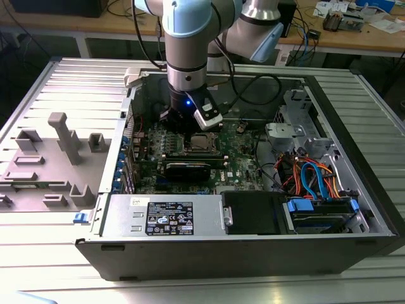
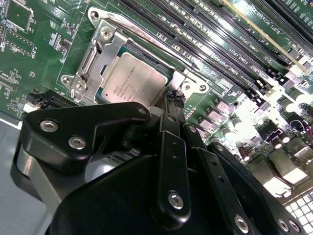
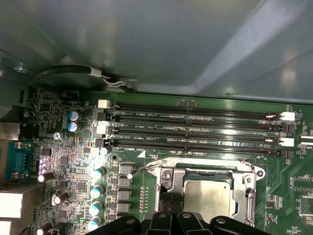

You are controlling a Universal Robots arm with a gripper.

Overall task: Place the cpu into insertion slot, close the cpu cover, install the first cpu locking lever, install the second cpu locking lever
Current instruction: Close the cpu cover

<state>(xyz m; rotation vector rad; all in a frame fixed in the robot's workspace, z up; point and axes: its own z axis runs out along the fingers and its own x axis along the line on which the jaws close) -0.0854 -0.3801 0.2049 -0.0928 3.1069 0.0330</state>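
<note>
Green motherboard point(image 2: 34, 54) bears the cpu point(image 2: 129, 81) in the insertion slot point(image 2: 90, 66), just beside the fingers point(image 2: 172, 147), pressed together.

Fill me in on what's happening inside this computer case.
A robot arm's gripper is down inside the open case, at the edge of the insertion slot on the green motherboard. The cpu sits in the slot, and the cpu cover lies flat around it, the chip's metal top showing through the cut-out. A wire locking lever runs alongside; whether it is latched is unclear.
</note>
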